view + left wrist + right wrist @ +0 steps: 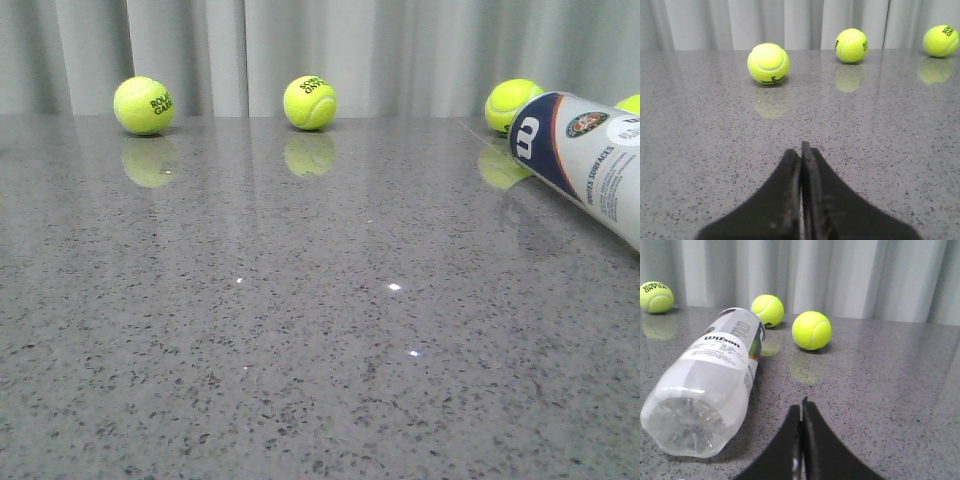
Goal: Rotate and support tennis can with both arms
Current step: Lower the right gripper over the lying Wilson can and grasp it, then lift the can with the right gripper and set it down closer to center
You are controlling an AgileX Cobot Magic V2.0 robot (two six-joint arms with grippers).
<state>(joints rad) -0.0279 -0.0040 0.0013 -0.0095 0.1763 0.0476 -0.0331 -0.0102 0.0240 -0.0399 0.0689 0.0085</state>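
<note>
Speckled grey stone, polished enough to mirror what stands on it, forms the table [300, 330], and pale pleated curtains [400, 50] hang behind its far edge. The tennis can [590, 160] lies on its side at the far right of the front view, a clear-white plastic tube with a navy panel bearing a white "W", an orange stripe and a round logo; its right end is cut off by the picture edge. In the right wrist view the can [715, 385] shows its moulded, translucent bottom end toward the camera, with a white "Wilson" label along its side and nothing discernible inside.

Fuzzy yellow-green tennis balls dot the far side of the table: one at the far left [144, 105], one near the middle [309, 102], one just behind the can's navy end [510, 103], and a sliver of another [630, 102] above the can, mostly hidden. Their black printing is too small to read fully.

The left gripper [801, 150] is a pair of matte black wedge-shaped fingers pressed together, holding nothing, pointing over bare table toward three balls. The right gripper [801, 407] is likewise closed tip to tip and empty, just beside the can's bottom end but not touching it. Neither arm appears in the front view.
</note>
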